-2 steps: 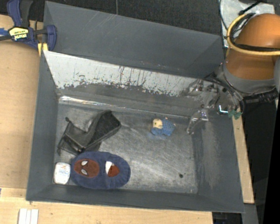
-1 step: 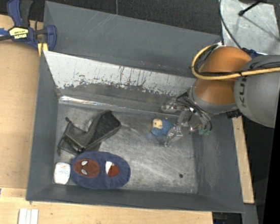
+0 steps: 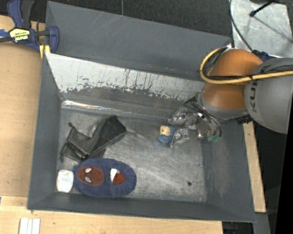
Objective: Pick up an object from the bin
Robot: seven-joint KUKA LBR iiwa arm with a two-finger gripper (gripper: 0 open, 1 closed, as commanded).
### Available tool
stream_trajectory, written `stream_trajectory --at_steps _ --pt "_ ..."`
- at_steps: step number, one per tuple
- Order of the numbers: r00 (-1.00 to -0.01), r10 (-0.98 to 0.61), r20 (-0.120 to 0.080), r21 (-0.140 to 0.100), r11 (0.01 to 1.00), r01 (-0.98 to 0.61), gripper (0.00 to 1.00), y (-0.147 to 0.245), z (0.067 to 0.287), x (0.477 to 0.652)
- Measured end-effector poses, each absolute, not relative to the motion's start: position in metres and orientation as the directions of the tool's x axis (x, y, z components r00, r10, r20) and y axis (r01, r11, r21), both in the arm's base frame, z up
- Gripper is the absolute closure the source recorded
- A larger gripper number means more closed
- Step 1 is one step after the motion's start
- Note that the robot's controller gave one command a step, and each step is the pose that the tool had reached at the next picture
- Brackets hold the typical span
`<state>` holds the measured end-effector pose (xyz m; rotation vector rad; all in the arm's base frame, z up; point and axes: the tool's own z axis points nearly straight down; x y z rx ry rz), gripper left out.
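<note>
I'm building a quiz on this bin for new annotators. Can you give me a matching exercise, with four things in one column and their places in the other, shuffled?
Things:
1. slipper
2. white block
3. black tool
4. blue-and-cream toy

Places:
A. bottom-left corner of the floor
B. upper right of the floor, beside the hand
C. left side, just above the slipper in the view
D. along the bottom wall, right of the white block

Pairs: 1-D, 2-A, 3-C, 4-B
</note>
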<state>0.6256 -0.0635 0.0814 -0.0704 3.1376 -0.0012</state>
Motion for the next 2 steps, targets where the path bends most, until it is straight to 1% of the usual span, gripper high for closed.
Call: stream_trajectory --at_steps 1,2 --pt "-0.999 -0.029 -0.024 -0.008 1.0 -0.029 1.0 -0.053 0.078 0.616" --pt "-0.971 -0.238 -0.012 -0.005 0.971 -0.238 1.0 -0.061 0.243 0.615"
